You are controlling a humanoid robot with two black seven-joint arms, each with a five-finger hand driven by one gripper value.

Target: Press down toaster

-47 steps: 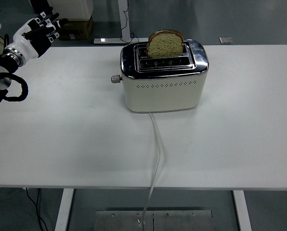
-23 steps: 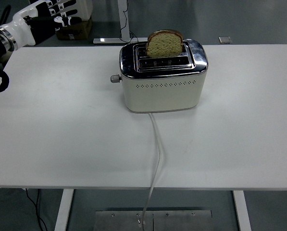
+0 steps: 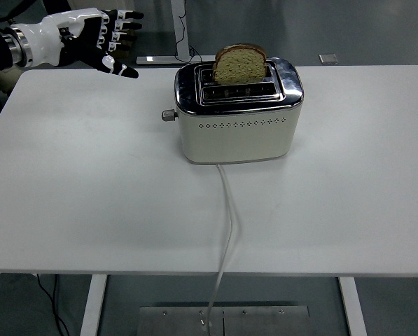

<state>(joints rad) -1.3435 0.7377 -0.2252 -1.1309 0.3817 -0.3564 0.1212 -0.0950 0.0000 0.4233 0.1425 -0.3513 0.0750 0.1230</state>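
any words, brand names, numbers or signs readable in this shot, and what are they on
None can be read.
Toaster: no brand or label shows on its cream side; only a row of small vent holes.
Toaster top, by the slots: tiny dark marks, too small to read.
Lever knob: no marking visible.
Left hand: black and white panels, no legible print.
Table: plain white.
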